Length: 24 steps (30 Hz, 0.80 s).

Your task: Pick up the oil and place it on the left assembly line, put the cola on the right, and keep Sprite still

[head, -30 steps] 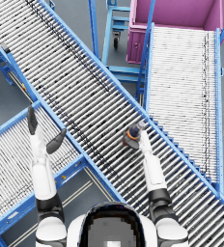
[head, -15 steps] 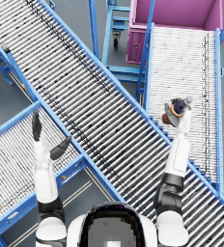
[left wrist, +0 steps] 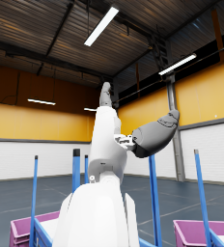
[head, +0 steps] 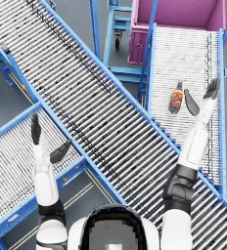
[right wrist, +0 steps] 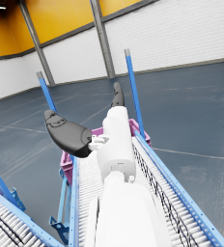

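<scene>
The cola bottle, dark with an orange-red label, is on the rollers of the right assembly line, its cap pointing away from me. My right hand hovers just right of it with fingers spread, apart from the bottle and holding nothing. In the right wrist view the right hand is spread and empty, and the cola is hidden there. My left hand is raised over the left assembly line, fingers apart and empty, as the left wrist view also shows of the left hand. Neither oil nor Sprite is in view.
A wide central roller conveyor runs diagonally between the two side lines. A purple bin stands at the far end of the right line. Blue rails and posts edge every line, with grey floor in between.
My right arm swung from the central conveyor to the right line carrying the cola, then let it go; the bottle now rests on the rollers. The left arm barely moved.
</scene>
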Tool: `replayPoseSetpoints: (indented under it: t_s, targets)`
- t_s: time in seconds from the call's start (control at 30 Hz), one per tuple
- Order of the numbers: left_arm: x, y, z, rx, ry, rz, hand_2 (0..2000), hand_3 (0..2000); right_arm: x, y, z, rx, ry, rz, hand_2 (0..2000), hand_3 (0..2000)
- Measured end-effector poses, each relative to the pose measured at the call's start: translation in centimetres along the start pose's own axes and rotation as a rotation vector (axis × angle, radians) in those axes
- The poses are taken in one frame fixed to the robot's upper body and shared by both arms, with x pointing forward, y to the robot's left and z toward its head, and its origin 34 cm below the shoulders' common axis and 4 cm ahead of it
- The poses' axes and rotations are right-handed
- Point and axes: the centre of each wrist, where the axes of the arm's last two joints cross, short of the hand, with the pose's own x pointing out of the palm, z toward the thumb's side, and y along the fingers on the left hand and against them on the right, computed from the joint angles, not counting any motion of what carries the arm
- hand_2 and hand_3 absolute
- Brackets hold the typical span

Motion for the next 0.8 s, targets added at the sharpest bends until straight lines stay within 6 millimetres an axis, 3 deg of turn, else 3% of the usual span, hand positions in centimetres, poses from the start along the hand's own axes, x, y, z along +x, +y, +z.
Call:
replayPoseSetpoints:
  t_s: [0.13,0.23,0.5,0.8]
  targets:
    - [0.0,0.7,0.1,0.015,0.001,-0.004,0,0,2.1,3.7,3.7,-0.211,0.037,0.098,0,0]
    - [0.1,1.1,0.1,0.018,0.001,-0.007,0,0,3.1,6.3,5.0,-0.296,0.042,0.146,0,0]
    - [0.1,1.7,-0.5,0.006,-0.002,-0.005,0,0,4.2,12.4,4.2,-0.322,0.050,0.231,0,0]
    - [0.9,0.4,-1.8,-0.086,-0.063,-0.043,0,0,4.8,13.9,3.1,-0.256,0.025,0.323,0,0]
